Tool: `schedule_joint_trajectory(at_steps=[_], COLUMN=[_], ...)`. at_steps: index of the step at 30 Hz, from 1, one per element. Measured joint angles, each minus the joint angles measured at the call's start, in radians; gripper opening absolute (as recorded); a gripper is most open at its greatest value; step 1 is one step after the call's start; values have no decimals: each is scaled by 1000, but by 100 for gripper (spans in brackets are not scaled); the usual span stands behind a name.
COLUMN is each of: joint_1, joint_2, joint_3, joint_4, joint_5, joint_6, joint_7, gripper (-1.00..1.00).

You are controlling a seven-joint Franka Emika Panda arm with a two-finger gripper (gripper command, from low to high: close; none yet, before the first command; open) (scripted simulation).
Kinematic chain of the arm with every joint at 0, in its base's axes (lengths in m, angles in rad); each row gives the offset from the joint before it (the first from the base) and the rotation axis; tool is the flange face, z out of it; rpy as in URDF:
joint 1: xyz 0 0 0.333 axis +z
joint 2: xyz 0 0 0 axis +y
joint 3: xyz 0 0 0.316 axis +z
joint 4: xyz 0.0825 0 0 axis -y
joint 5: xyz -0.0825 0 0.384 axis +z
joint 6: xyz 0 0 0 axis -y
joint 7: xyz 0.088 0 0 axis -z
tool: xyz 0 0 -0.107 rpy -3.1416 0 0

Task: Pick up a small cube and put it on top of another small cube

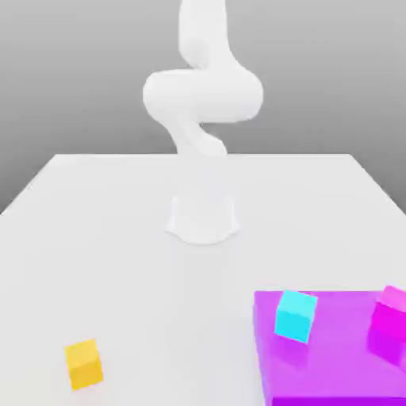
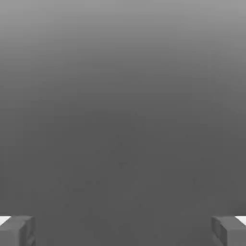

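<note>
The small yellow-orange cube (image 1: 83,364) rests on the white table near the front, on the exterior view's left. A cyan cube (image 1: 295,315) and a magenta cube (image 1: 389,315) sit on a purple platform (image 1: 341,361) on the exterior view's right. The white arm (image 1: 201,95) rises from its base at the table's middle and goes up out of the picture. In the hand view my gripper (image 2: 123,230) is open, its two grey fingertips (image 2: 17,230) far apart with nothing between them, facing plain grey background.
The arm's round base (image 1: 203,218) stands at the middle of the white table (image 1: 119,270). The purple platform is a raised block at the front right corner.
</note>
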Motion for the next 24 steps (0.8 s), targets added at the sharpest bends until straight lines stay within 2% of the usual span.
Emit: schedule_joint_trajectory(at_steps=[8, 16, 24], joint_1=[-134, -223, -296], joint_2=[296, 587, 875], joint_3=[19, -6, -42], joint_4=[-51, -101, -152], joint_5=[-26, -51, -3], joint_6=[122, 241, 361], joint_7=[223, 441, 607], gripper=[0, 0, 0])
